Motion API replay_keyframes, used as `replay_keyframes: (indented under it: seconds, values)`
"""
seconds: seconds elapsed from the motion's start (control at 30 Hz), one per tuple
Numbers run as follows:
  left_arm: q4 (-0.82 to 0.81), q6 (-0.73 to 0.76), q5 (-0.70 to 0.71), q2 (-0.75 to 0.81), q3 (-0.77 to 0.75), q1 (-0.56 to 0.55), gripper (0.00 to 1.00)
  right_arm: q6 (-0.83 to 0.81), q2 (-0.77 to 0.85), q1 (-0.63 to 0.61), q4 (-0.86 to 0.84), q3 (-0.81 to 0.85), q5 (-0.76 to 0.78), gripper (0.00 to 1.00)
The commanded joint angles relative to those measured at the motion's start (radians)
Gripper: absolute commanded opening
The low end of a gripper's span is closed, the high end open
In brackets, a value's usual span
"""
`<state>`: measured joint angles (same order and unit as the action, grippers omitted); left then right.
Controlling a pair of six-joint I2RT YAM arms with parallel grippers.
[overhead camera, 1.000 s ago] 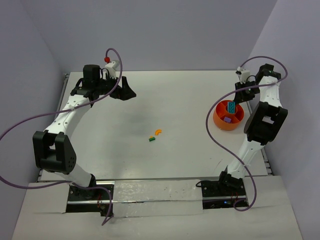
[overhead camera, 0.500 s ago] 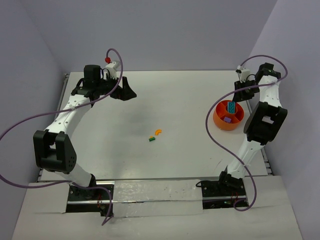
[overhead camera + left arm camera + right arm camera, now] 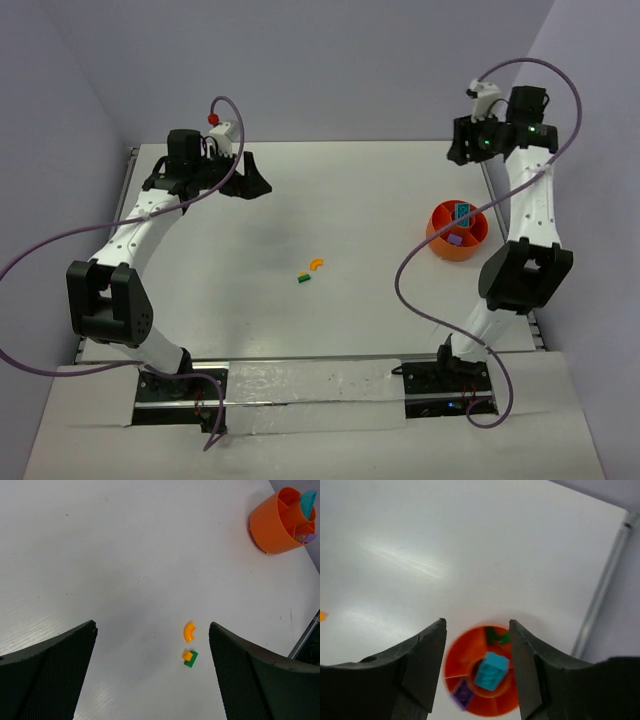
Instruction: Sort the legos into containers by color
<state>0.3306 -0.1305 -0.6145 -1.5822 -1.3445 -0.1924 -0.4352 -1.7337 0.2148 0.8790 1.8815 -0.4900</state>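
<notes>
Hovering at the table's far left, my left gripper gapes wide, empty. Mid-table lie a green lego and an orange curved lego. Rightward, the orange bowl holds a teal brick and a purple brick. My right gripper hangs above it, jaws parted, empty.

the left arm stretches toward the far left, its left gripper spread wide and empty. the right arm stands tall, its right gripper slanting to the left, jaws parted, holding nothing.
</notes>
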Motion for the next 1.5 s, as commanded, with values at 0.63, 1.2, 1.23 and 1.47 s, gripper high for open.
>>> replay_keyframes:
  seconds: [0.63, 1.2, 1.23, 1.47]
  values:
    - [-0.11, -0.087, -0.163, 0.088, 0.049, 0.166, 0.99, -0.066, 0.026, -1.035, -0.242, -0.532, 0.019, 0.6]
    - [-0.117, -0.064, -0.208, 0.073, 0.07, 0.166, 0.99, -0.249, -0.073, -1.044, -0.372, -0.586, 0.143, 0.48]
    - [-0.117, -0.063, -0.208, 0.073, 0.069, 0.166, 0.99, -0.247, -0.084, -1.044, -0.372, -0.577, 0.158, 0.48]
    - [-0.13, -0.067, -0.211, 0.061, 0.062, 0.166, 0.99, -0.277, -0.121, -1.043, -0.403, -0.59, 0.196, 0.48]
